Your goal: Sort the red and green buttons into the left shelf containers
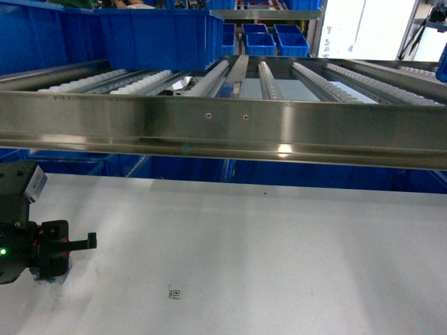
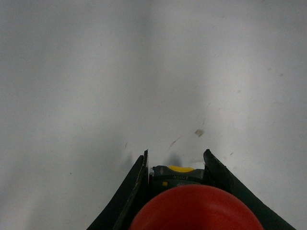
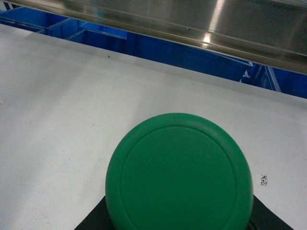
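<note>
In the left wrist view a red button (image 2: 192, 211) with a red mushroom cap and a black and yellow body sits between my left gripper's (image 2: 176, 158) black fingers, just above the white table. The left gripper (image 1: 56, 269) is closing on it at the head view's lower left. In the right wrist view a green button (image 3: 178, 175) fills the lower middle, its round cap facing the camera. My right gripper's fingers (image 3: 91, 221) show only as black corners beside it. A large deep blue container (image 1: 105, 38) stands on the left of the shelf.
A wide steel rail (image 1: 223, 122) fronts a roller shelf (image 1: 307, 80) above the white table (image 1: 265, 244). Small blue trays (image 1: 269, 38) sit far back. More blue bins (image 3: 192, 55) stand under the shelf. A small code sticker (image 1: 174, 293) lies on the table.
</note>
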You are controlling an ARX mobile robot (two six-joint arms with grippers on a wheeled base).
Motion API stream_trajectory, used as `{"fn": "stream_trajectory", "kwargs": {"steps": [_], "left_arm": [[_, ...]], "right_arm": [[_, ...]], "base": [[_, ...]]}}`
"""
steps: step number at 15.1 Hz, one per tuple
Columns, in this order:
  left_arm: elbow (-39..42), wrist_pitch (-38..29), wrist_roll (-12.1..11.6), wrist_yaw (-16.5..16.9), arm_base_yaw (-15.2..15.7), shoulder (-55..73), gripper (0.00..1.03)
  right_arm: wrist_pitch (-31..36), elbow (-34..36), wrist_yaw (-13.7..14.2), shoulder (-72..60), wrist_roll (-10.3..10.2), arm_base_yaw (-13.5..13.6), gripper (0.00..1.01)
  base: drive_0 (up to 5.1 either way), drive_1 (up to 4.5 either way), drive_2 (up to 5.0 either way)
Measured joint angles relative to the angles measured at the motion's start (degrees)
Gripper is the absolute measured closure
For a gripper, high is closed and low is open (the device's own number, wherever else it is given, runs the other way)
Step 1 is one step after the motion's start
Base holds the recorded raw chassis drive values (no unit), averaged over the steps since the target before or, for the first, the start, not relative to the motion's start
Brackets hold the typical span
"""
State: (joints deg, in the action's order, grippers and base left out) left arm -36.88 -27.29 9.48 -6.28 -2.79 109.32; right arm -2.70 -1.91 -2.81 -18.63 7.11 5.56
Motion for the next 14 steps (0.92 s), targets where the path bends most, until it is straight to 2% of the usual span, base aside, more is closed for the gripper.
{"fn": "stream_trajectory", "kwargs": {"steps": [1,3,9,14], "left_arm": [[0.7,-1.5,-1.6,1.4,0.3,-5.8,0.73],[2.7,-5.0,-3.1,0.3,0.2,-15.0,0.73],[5.2,-4.2,-3.5,0.2,-0.3,-21.8,0.73],[8.7,-0.5,-3.9,-0.7,-2.4,-29.0,0.73]], "right_arm": [[0.0,0.0,0.0,0.0,0.0,0.0,0.67],[0.0,0.0,0.0,0.0,0.0,0.0,0.67],[0.0,0.0,0.0,0.0,0.0,0.0,0.67],[0.0,0.0,0.0,0.0,0.0,0.0,0.67]], "base": [[0.0,0.0,0.0],[0.0,0.0,0.0],[0.0,0.0,0.0],[0.0,0.0,0.0]]}}
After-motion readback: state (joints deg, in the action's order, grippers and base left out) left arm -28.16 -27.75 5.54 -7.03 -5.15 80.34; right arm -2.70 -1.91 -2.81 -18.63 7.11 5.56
